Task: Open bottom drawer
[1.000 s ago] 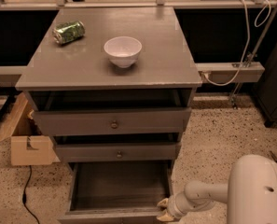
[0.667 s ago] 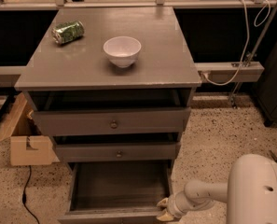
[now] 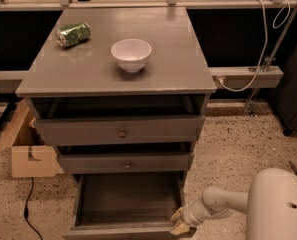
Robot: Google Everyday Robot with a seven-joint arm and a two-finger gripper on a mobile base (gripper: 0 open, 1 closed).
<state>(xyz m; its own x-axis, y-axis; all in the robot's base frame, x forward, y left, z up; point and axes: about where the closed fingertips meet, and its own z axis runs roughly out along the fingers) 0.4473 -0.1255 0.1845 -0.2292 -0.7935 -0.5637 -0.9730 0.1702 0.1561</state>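
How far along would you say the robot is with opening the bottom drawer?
Done: the bottom drawer stands pulled well out, its grey inside showing. In hand: the gripper sits at the drawer's front corner, on the camera view's right side. Left: probably only drawing the arm away, unless the drawer should slide out further.

The bottom drawer (image 3: 128, 200) stands pulled out, open from above; the gripper (image 3: 180, 223) sits at its front right corner; 1 cardboard box (image 3: 32, 158) crowds the floor left.
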